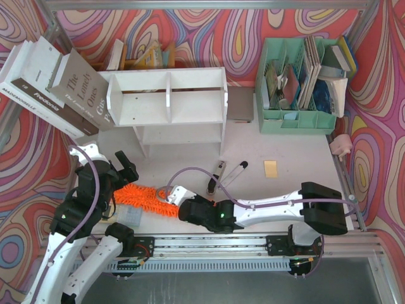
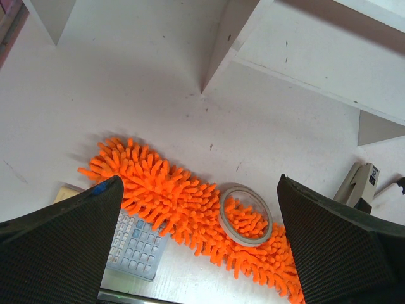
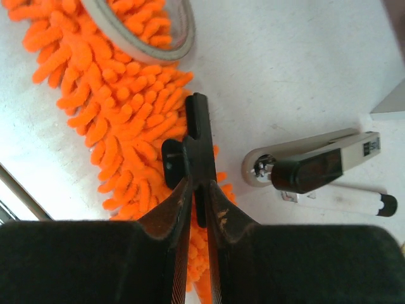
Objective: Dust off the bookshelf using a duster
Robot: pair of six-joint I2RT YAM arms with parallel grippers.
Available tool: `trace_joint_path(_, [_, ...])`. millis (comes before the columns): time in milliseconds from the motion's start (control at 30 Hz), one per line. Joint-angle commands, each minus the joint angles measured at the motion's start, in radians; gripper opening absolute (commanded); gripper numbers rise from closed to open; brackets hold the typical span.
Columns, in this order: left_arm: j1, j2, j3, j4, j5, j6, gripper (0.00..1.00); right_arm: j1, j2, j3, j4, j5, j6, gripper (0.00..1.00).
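Resting atop duster [image 2: 171,196]: tape ring [image 2: 248,242] (calculator [image 2: 136,244] alongside)

**Clutter on the worktop [image 1: 297,152]**

Large books [image 1: 47,82] are stacked, tilted, back left. A mint green organiser [image 1: 297,95], stuffed with stationery, is set back right. A yellow note [image 1: 271,168] is laid flat. A stapler [image 3: 316,166] and a white marker [image 3: 345,204] are placed side by side. A tape ring [image 2: 245,214] and a calculator [image 2: 136,244] are seen near the front edge.

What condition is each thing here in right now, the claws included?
duster: lying flat on the table.
tape ring: resting on the duster.
calculator: partly under the duster.
bookshelf: upright, visible shelves bare.
left gripper: open wide, above the duster.
right gripper: shut, at the duster's end.
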Motion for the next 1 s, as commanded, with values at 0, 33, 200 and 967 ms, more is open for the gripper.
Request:
trace_joint_path(0, [-0.003, -0.001, -0.012, -0.003, -0.008, 0.013, 0.98, -0.002, -0.077, -0.015, -0.02, 0.097, 0.039, 0.23])
trace_joint_path(33, [-0.003, 0.0, -0.012, -0.004, -0.007, 0.013, 0.98, -0.001, -0.085, -0.018, -0.026, 0.114, 0.052, 0.22])
trace_joint_path(200, [-0.002, 0.005, -0.012, -0.004, -0.007, 0.013, 0.98, -0.002, -0.125, -0.046, -0.059, 0.199, 0.128, 0.22])
trace_joint_path(967, [-0.003, -0.028, -0.004, -0.054, -0.127, -0.028, 0.98, -0.082, -0.011, 0.078, 0.137, -0.213, -0.035, 0.44])
